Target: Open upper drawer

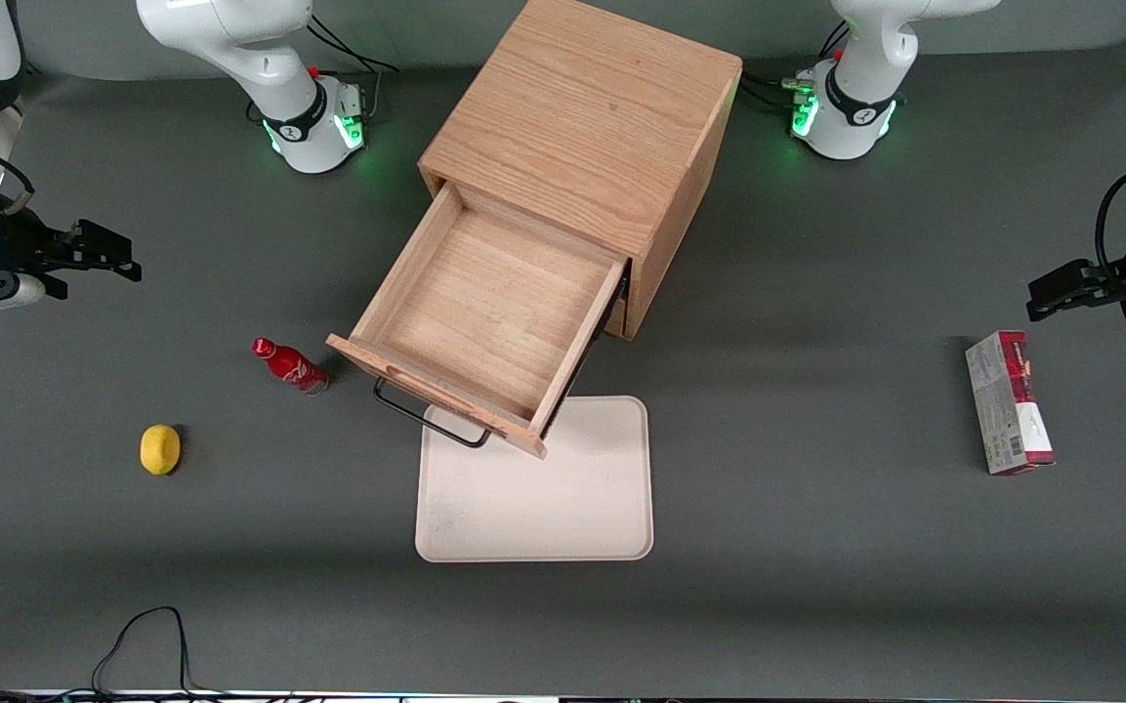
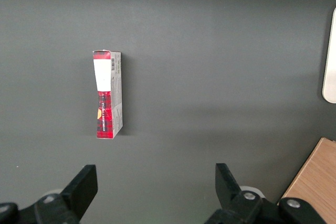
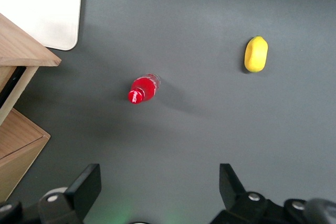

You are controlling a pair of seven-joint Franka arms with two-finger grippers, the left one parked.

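- Standing pulled far out of the cabinet [image 1: 582, 117], the upper drawer [image 1: 484, 312] showed its bare wooden floor; its front panel with the black wire handle [image 1: 426, 415] hung over the edge of the cream tray [image 1: 543, 508] that lay on the table nearer the front camera.
- The gripper [image 1: 99, 256] hung well apart from the drawer, toward the working arm's end of the table, with its fingers [image 3: 84, 187] spread wide and grasping nothing; the wrist view looked down between them at the table and the red bottle.
- The task appeared complete, so the remaining hazards were judged to lie in any further motion rather than in the pull itself.
- A red bottle [image 1: 289, 364] stood upright just beside the drawer's front corner, between the drawer and the gripper; a low sweep of the arm toward the cabinet could have toppled it, since it looked narrow and tall.
- A yellow lemon [image 1: 160, 449] lay nearer the front camera than the bottle and would probably have rolled if brushed.
- The drawer seemed close to full extension; another tug could have drawn it off its runners or dragged the whole cabinet across the mat.
- A carton [image 1: 1009, 402] lay toward the parked arm's end of the table, clear of any likely path.
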